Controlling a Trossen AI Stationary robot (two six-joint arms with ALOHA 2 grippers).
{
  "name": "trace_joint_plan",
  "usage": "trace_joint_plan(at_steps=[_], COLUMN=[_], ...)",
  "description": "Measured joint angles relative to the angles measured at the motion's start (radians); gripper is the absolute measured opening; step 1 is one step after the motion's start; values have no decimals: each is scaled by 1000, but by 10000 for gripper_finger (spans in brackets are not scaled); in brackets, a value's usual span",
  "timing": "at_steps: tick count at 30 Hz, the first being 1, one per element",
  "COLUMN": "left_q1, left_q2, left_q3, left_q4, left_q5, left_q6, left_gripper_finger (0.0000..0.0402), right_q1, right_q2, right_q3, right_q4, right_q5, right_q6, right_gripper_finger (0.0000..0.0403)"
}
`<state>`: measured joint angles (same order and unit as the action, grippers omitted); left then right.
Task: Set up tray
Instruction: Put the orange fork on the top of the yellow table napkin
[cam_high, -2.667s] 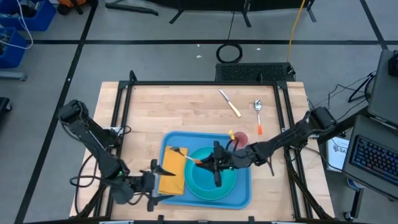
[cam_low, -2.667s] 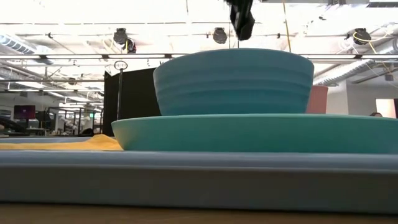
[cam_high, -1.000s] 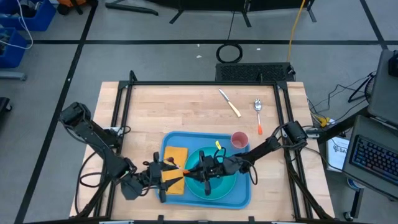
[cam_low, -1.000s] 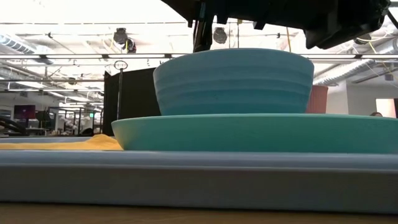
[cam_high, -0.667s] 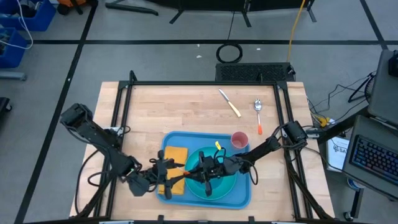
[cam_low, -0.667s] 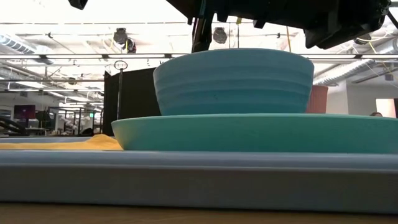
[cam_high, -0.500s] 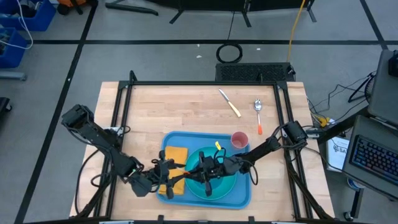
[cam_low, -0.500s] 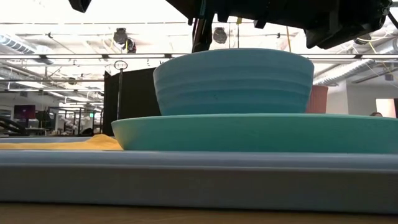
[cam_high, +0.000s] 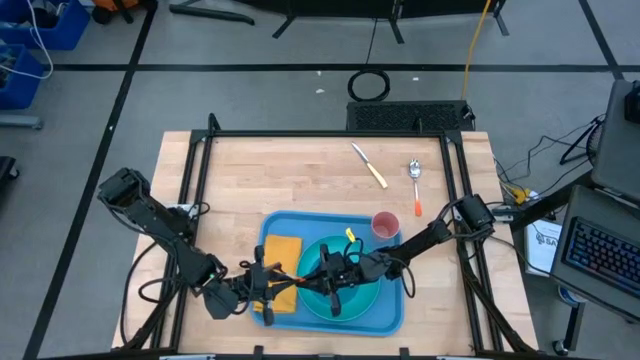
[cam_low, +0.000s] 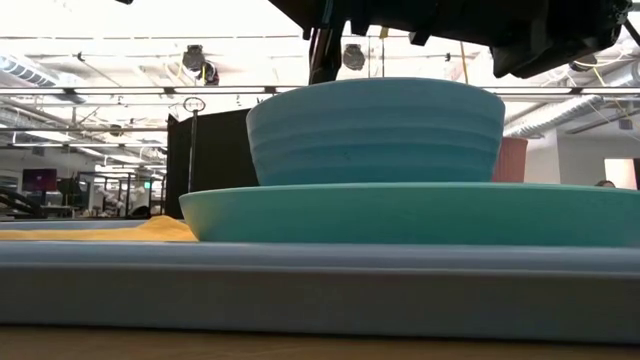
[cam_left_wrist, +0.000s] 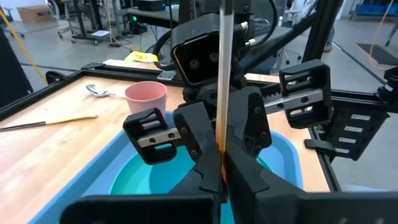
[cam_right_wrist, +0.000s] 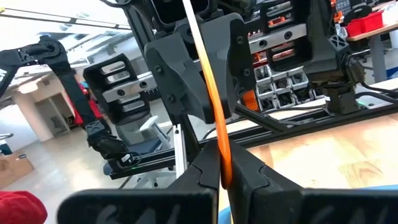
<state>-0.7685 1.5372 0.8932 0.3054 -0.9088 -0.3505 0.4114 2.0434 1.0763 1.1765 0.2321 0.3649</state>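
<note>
Near edge of the table: the tray sits against the front edge, a bit right of centre, flat. It carries the yellow-orange napkin at its left end and the turquoise plate with the bowl stacked on it at centre-right.

Both grippers meet over the tray's middle, at the left rim of the bowl. Left gripper reaches in over the napkin; right gripper reaches in over the bowl. Between them is a thin utensil with an orange handle. In each wrist view that arm's own fingers are pressed together on the orange stretch, with the other gripper facing it right behind: left fingers pinch it, right fingers pinch it too. Looks like a hand-over, both holding at once; the right arm is giving.

Just past the bowl, at the tray's far right corner, the pink cup stands upright on the tray. Farther out on bare wood toward the far edge: a knife and a spoon, side by side, well apart from the tray.

Handling, judged: the tray is stiff moulded plastic, light by itself but loaded now, smooth and likely slippery. Best hold is the raised rim on a long side or at the bare near corners, kept level so plate, bowl and cup don't slide. The utensil is thin and rigid; pinch the handle.
</note>
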Motion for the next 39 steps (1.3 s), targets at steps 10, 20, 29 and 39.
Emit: trace_joint_plan(at_steps=[10,20,29,39], left_q1=[-13,-19,-31,-102], left_q2=[-51,-138,-145,-145], left_q3=[0,0,-18,-171], left_q4=[-94,-365,-535,-445], left_q5=[-10,99,210,348], left_q6=[13,-283,-592,-944], left_gripper_finger=[4,3,3,3], right_q1=[-7,-13,-3,-3], right_q2=[-2,-1,-1,-52], right_q3=[-4,-4,-5,-5], right_q4=[-21,-121,-161,-195], right_q5=[-11,-80,-134,-275], right_q6=[11,19,15,-11], right_gripper_finger=[33,65,68,64])
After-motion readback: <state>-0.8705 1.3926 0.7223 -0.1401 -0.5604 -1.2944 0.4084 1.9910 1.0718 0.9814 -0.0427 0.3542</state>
